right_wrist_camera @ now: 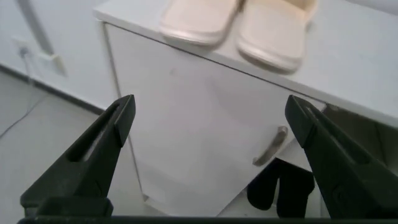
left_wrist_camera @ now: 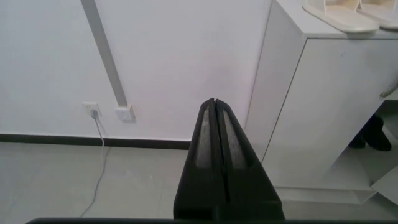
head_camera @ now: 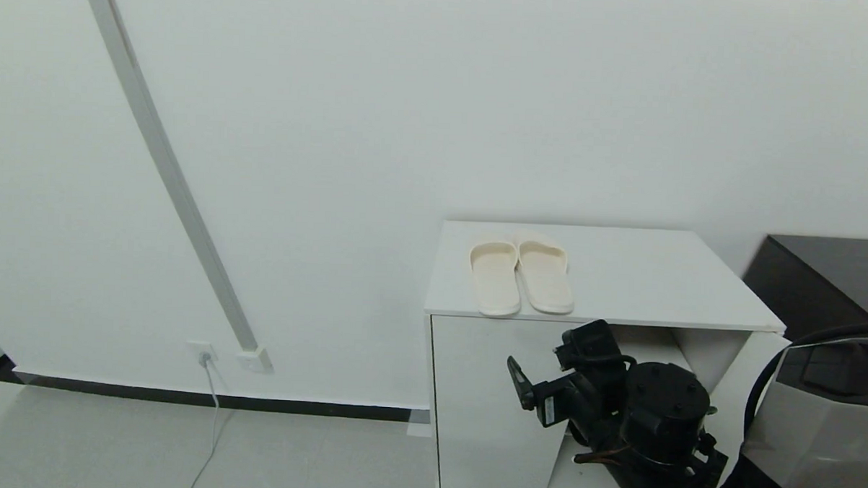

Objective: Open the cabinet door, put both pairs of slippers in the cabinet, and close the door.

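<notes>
My right gripper (right_wrist_camera: 210, 107) hangs in front of the white cabinet (head_camera: 620, 279), its two black fingers (right_wrist_camera: 93, 155) spread wide apart with nothing between them. My left gripper (left_wrist_camera: 214, 109) is lower and off to the cabinet's left, fingers pressed together and holding nothing.

A pair of cream slippers (head_camera: 521, 276) lies on the cabinet top, towards its left side. They lie side by side and touching, their long axis running front to back. The toes point at the wall and the heels just overhang the front edge. In the right wrist view the toe ends are cut off.

Below them the left door (right_wrist_camera: 186, 130) faces me with a slim metal handle (right_wrist_camera: 272, 146) at its inner edge. To the right of the door the compartment stands open. Inside, low down, is what looks like a pair of black slippers (right_wrist_camera: 280, 190), too shadowed to tell which way they point.

A wall socket with a trailing cable (head_camera: 202, 353) sits low on the wall, well to the left.
</notes>
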